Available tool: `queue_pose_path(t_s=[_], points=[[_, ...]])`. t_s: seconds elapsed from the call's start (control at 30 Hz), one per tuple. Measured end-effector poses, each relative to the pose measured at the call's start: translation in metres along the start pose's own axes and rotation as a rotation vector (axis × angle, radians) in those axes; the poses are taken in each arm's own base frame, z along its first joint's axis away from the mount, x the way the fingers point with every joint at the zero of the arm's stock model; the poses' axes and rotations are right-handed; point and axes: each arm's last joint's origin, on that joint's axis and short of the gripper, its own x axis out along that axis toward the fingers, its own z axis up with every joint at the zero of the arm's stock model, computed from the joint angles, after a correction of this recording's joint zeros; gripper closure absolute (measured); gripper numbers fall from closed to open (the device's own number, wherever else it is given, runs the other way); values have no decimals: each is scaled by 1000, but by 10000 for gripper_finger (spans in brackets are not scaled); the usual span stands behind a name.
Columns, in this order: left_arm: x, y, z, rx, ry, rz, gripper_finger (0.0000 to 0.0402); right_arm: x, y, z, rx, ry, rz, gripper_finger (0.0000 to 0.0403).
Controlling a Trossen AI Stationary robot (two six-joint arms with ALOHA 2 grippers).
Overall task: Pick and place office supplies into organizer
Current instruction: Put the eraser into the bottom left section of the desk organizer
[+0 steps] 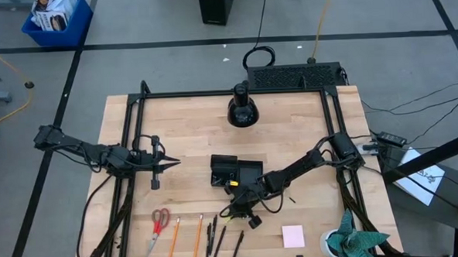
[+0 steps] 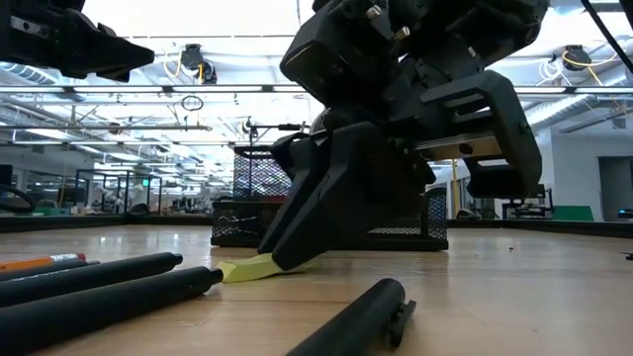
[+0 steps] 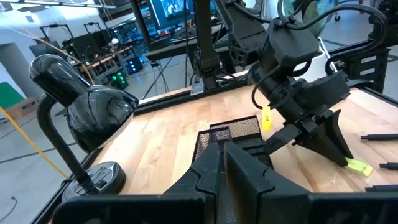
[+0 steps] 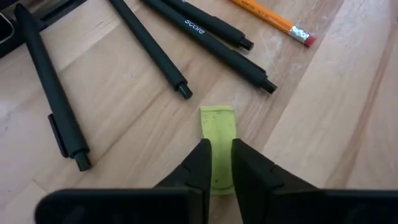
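Observation:
My right gripper (image 4: 217, 163) reaches down to the table just near of the black mesh organizer (image 1: 235, 172) and is shut on the small yellow piece (image 4: 217, 121). Around it lie dark pens (image 4: 152, 46) and an orange pencil (image 4: 267, 15). Along the near edge of the table lie the red-handled scissors (image 1: 159, 223), two pencils (image 1: 174, 238) and more pens (image 1: 218, 241). The pink sticky-note pad (image 1: 293, 236) lies to their right. My left gripper (image 3: 222, 155) hovers shut over the table's left half, left of the organizer. My right gripper pinches the small yellow piece by its far end between the two fingers, which slant down from above and lie along it. The piece lies flat on the table; its free end (image 2: 245, 268) sticks out past the fingertips (image 2: 287, 259).
A round black dome-shaped object on a stand (image 1: 244, 108) sits at the far middle of the table. A teal-green cloth (image 1: 358, 239) lies at the near right corner. Black frame rails (image 1: 133, 140) run along the table's left, right and far sides.

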Motion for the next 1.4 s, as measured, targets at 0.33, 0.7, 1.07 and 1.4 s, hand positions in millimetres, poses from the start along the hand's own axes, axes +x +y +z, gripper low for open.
queue_pose_path(t_s=[0.33,0.7,1.07,1.4], points=[[0,0,0,-1,0,0,371,-15,1,15,-10,-44,-41,353],[0,0,0,-9,0,0,371,-50,-1,44,-22,-81,-428,352],[0,0,0,-10,0,0,371,-58,-23,35,132,-21,-613,352],[0,0,0,-10,0,0,371,-62,-43,28,280,-42,-666,352]])
